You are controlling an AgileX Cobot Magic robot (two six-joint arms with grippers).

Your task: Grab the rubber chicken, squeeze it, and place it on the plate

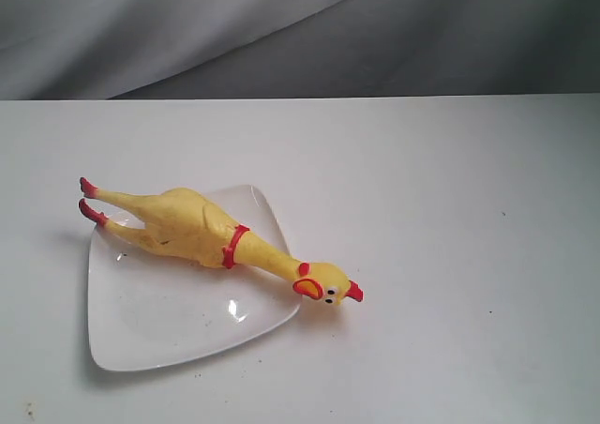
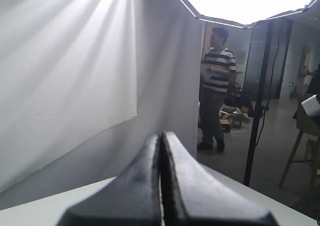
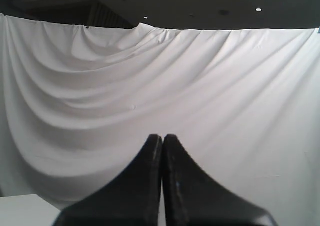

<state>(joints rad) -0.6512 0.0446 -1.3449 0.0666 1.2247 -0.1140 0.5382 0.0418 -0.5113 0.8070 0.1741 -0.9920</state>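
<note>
Left wrist view: my left pincer is raised and aimed level toward a white drape and one person in a striped shirt, its two fingers pressed together on nothing. Right wrist view: my right pincer also points level at the drape, fingers together and empty. Exterior view: the worktop carries one plate and one rubber chicken. The chicken lies diagonally across the plate's far part, red feet past the left rim, head off the right rim on the worktop.

White table, draped cloth
</note>
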